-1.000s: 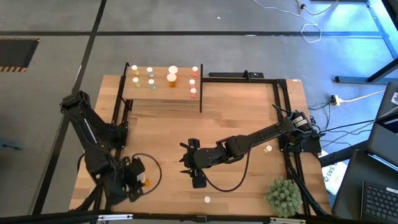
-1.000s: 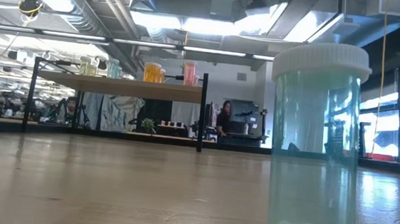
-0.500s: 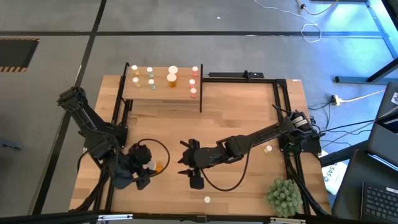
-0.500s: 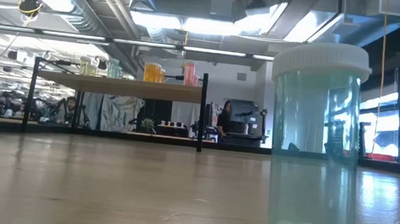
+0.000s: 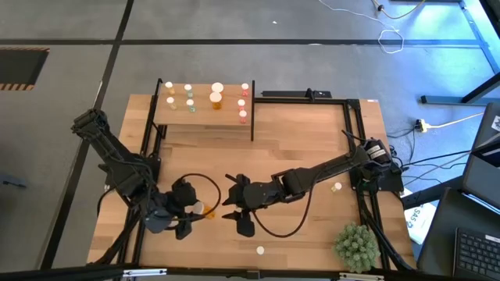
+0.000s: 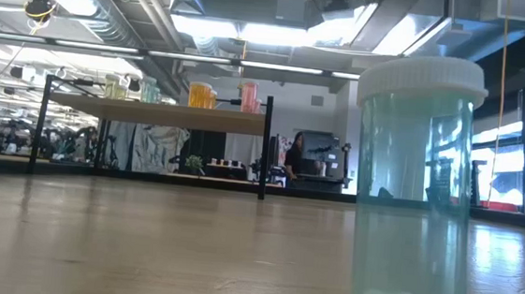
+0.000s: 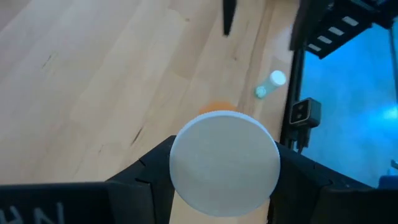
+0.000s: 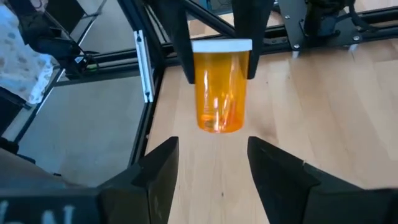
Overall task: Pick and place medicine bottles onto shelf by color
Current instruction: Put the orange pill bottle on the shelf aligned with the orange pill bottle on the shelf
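Left gripper (image 5: 190,212) jaws clamp an orange bottle (image 8: 219,86) by its cap, lifted off the table (image 5: 312,140), likely for handover. Right gripper (image 5: 234,208) faces it just beside, jaws open, empty. Shelf (image 5: 205,117) well apart, holding sorted bottles.

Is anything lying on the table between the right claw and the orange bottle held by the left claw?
No. In the right wrist view, only bare wooden tabletop separates the open right claw from the orange bottle gripped at its cap by the left claw.
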Action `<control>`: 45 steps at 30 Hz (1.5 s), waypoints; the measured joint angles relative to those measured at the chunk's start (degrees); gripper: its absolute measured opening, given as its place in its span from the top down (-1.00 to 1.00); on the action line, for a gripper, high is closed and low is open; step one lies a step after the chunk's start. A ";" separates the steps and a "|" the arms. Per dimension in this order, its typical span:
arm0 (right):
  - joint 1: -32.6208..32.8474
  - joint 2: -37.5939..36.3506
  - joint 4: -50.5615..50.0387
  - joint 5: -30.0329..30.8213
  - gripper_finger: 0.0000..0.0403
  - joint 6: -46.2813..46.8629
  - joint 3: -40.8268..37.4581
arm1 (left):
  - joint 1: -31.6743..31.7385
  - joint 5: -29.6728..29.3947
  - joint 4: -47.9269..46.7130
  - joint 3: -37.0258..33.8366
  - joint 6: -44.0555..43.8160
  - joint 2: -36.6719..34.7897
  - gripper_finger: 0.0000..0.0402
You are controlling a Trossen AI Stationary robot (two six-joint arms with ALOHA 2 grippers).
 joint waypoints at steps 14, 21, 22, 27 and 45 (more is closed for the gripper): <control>-2.64 0.43 0.45 -6.52 0.03 4.06 0.00 | 2.79 -1.47 8.60 0.00 11.69 0.01 0.05; -3.20 0.50 0.91 -9.77 0.03 4.11 0.00 | 4.65 -1.08 9.84 0.00 13.80 0.05 0.05; -3.27 0.50 1.15 -9.81 0.03 4.15 0.00 | 4.83 -1.08 10.57 -0.02 14.57 0.05 0.05; -3.59 0.48 1.33 -10.25 0.03 4.32 0.00 | 5.49 -0.74 12.94 -0.04 18.46 0.10 0.05; -4.11 1.75 2.86 -12.00 0.03 3.05 0.02 | 7.26 -0.99 14.18 -0.09 20.74 0.12 0.05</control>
